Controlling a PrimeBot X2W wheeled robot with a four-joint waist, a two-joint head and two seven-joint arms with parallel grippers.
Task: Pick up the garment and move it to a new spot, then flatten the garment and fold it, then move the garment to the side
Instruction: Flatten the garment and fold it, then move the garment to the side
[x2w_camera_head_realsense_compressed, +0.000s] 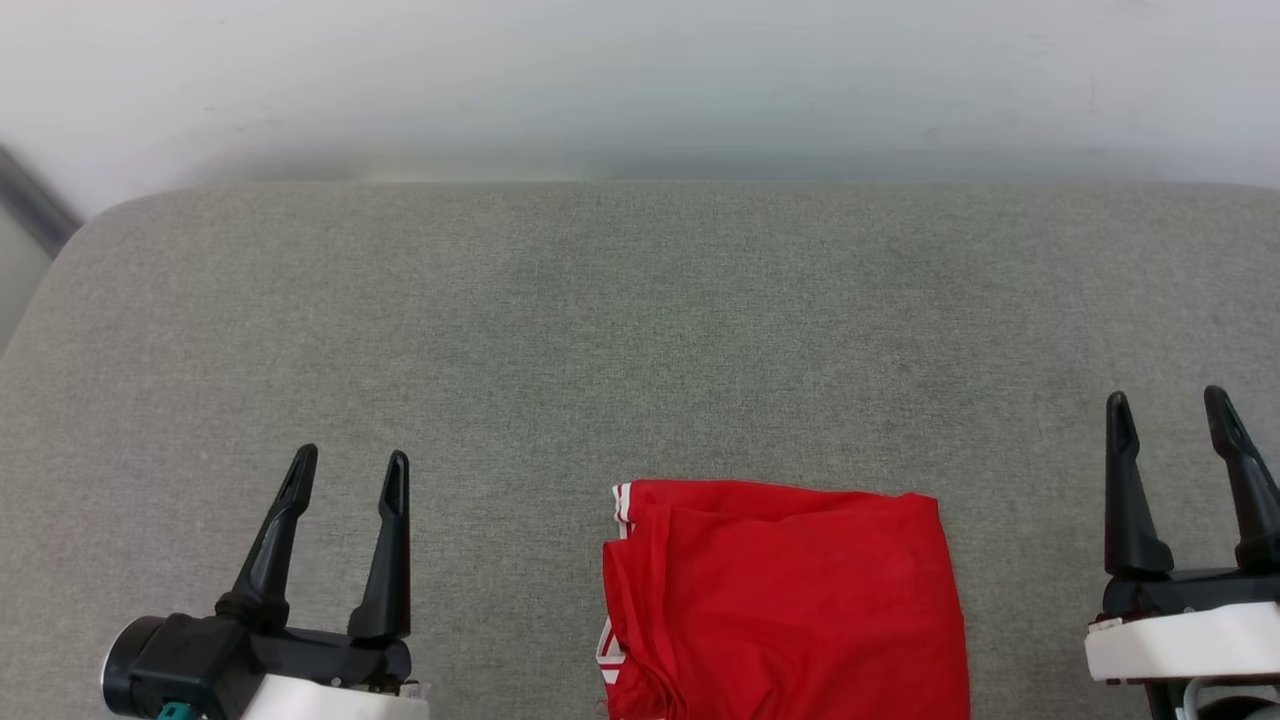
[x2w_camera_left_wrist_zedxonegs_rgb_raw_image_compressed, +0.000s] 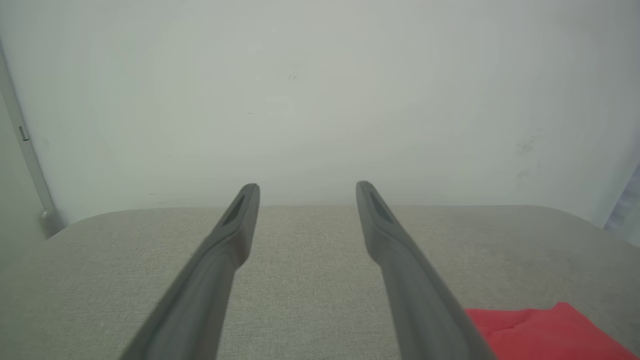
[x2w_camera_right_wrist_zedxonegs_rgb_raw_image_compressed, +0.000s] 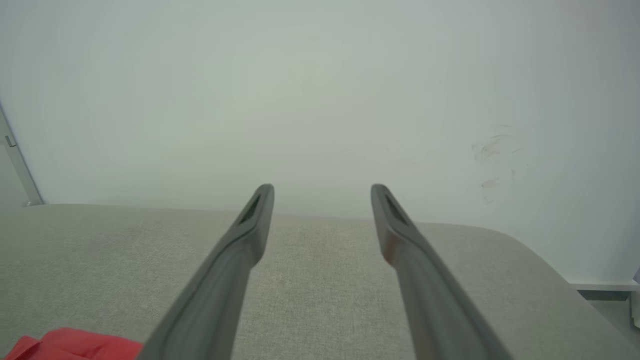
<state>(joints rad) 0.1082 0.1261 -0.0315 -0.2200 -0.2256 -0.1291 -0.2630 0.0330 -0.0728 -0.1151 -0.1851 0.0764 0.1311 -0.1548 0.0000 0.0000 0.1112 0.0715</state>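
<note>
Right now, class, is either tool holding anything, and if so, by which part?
Nothing is held. The left tool and the right tool both stand open and empty over the grey fabric surface; the folded red garment lies between them, untouched.

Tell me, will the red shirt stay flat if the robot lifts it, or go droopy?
Probably droopy: the garment is folded cloth with soft wrinkles, so it would likely sag and unfold. It looks thin, so probably light.

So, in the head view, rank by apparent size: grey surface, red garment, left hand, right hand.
1. grey surface
2. garment
3. left hand and right hand: they look alike, both cut off by the frame, so unranked.
</note>
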